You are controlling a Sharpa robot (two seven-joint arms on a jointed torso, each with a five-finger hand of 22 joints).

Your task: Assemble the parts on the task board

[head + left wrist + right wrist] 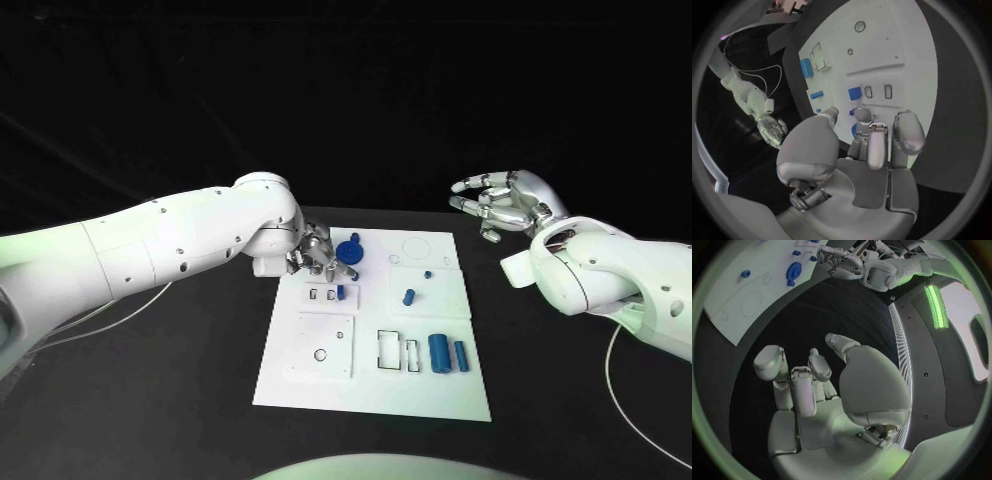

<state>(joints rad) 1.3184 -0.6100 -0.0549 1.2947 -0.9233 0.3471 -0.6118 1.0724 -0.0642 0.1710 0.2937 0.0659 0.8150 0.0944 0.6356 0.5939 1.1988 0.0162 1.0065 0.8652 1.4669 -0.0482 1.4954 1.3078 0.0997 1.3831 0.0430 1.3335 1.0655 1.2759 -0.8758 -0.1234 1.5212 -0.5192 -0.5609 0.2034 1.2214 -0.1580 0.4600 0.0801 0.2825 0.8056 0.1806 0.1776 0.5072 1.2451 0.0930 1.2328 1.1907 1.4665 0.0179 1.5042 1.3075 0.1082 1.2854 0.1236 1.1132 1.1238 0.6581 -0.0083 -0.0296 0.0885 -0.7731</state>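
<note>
The white task board (433, 385) lies in the middle of the black table. A blue round part (348, 253) with an upright knob sits at its far left corner. My left hand (320, 255) hovers right beside it, fingers (870, 132) apart; the blue part (856, 129) shows through the gap between them and nothing is plainly held. A small blue piece (342, 293) stands in a slot, another (410, 296) lies mid-board, and two blue cylinders (449, 354) lie near the front right. My right hand (502, 203) is raised off the board's far right corner, fingers loosely apart and empty.
A small blue peg stands on the board's upper right panel near a round outline (417, 246). Empty rectangular recesses (391, 350) lie left of the cylinders. A white cable (620, 390) trails on the table at the right. Black table surrounds the board.
</note>
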